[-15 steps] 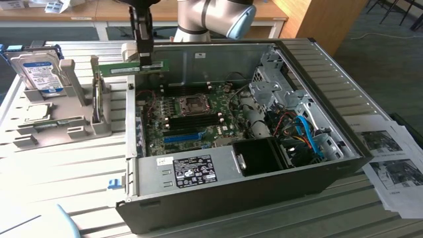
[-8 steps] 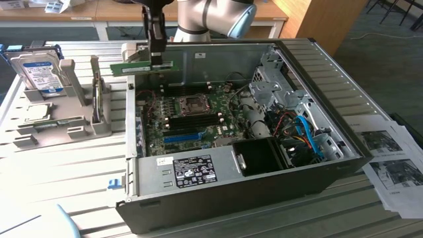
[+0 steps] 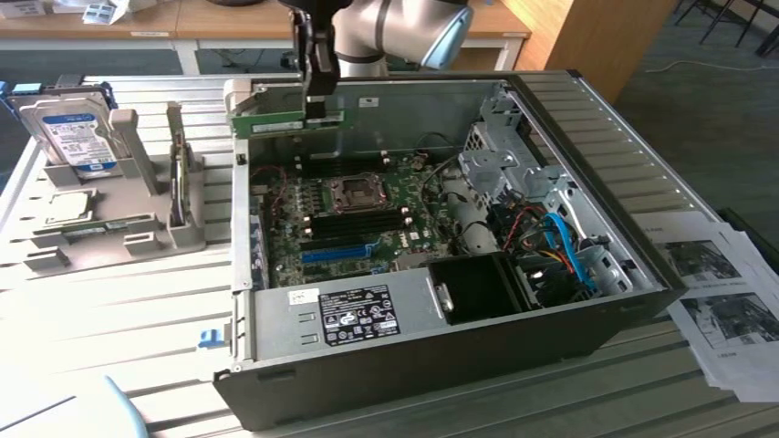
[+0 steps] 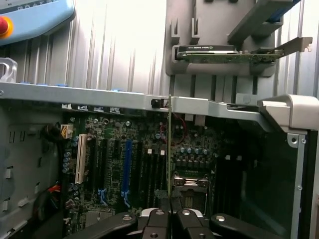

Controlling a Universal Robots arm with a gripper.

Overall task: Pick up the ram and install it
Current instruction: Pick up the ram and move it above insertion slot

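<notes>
The ram [image 3: 277, 120] is a thin green board strip hanging level above the left rim of the open computer case [image 3: 633, 292] in the exterior view. My gripper [image 3: 320, 111] is shut on the strip's end toward the exterior view's right. In the wrist view the ram [image 4: 170, 149] shows edge-on as a thin line reaching out from my gripper [image 4: 170, 215], over the motherboard [image 4: 114, 164]. Dark memory slots [image 3: 365, 222] lie on the motherboard [image 3: 402, 233] below, beside the CPU socket [image 3: 358, 190].
A bright blue long slot [image 3: 335, 253] lies on the board. A grey holder [image 3: 86, 242] at the exterior view's left carries a silver hard drive [image 3: 73, 137] and an expansion card [image 3: 181, 182]. Printed papers [image 3: 718, 292] lie at the right. A teach pendant [image 4: 30, 20] sits at the exterior view's near left.
</notes>
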